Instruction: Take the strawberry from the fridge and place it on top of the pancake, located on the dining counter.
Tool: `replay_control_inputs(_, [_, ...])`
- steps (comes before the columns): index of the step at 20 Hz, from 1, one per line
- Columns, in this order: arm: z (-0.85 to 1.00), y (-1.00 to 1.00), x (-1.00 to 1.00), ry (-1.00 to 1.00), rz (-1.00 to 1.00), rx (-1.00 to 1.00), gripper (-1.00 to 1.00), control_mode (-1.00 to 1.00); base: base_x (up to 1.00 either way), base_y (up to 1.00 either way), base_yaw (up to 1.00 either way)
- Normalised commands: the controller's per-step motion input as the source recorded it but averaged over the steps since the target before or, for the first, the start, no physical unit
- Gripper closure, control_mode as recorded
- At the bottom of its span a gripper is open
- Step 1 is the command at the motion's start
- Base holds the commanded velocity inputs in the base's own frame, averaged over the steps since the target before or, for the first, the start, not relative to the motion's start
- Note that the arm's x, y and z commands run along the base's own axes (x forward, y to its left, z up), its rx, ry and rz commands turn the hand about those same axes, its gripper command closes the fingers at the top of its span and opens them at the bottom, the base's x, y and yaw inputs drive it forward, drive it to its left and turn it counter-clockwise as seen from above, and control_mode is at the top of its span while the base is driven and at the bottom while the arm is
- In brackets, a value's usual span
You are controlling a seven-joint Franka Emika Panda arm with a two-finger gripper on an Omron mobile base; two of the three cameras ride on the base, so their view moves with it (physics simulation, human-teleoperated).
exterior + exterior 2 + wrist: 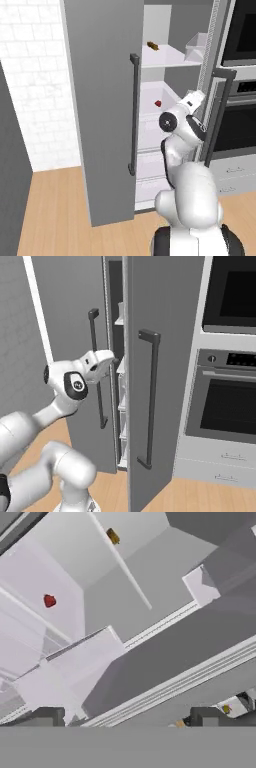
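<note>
The fridge [100, 100] stands with its right door swung open, showing white shelves. The strawberry [158, 103], a tiny red berry, lies on a middle shelf; in the hand view the strawberry [49, 601] is at the upper left. My gripper [129, 717] is open, its fingertips [47, 716] wide apart with nothing between them. The hand [200, 96] hovers at the fridge opening, to the right of the berry and well short of it. From the right side the gripper [112, 362] sits at the gap between the two doors. The pancake and the dining counter are out of view.
A small brown-and-orange item [152, 46] lies on the shelf above, beside a clear bin [197, 47]. The open right fridge door [165, 306] with its dark bar handle [150, 396] is close to the hand. Black-windowed wall ovens [225, 396] stand to the right.
</note>
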Motion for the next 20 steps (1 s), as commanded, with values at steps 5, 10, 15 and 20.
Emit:
replay_control_inputs(5, [0.02, 0.18, 0.71, 0.08, -0.39, -0.1, -1.0, -1.0, 0.0, 0.0, 0.0])
replay_control_inputs(10, [0.04, -0.11, 0.71, 0.14, -0.22, -0.01, -1.0, -1.0, 0.0, 0.0, 0.0])
replay_control_inputs(15, [0.19, -0.31, 0.27, 0.03, -0.11, 0.0, -1.0, -1.0, 0.0, 0.0, 0.0])
replay_control_inputs(20, [0.15, -0.64, -0.2, -0.06, -0.03, 0.0, -1.0, -1.0, 0.0, 0.0, 0.0])
